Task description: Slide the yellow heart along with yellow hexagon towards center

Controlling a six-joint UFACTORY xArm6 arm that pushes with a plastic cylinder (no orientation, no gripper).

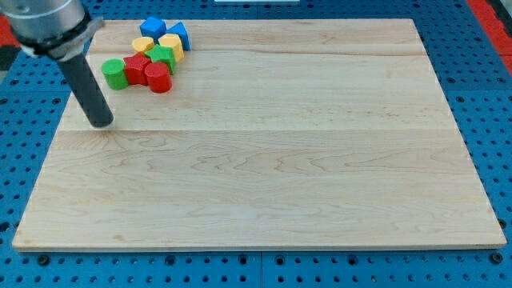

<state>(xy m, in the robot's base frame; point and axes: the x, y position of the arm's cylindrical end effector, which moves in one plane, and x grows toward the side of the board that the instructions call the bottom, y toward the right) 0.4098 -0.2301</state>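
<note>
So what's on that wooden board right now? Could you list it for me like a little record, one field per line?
Board: wooden board on a blue pegboard base
Blocks: all clustered near the view's top left
Yellow blocks: one beside a blue block, another below the other blue one; shapes unclear
Green: cylinder at the cluster's left; another green block
Red: two blocks
My tip: below-left of the cluster, touching no block
</note>
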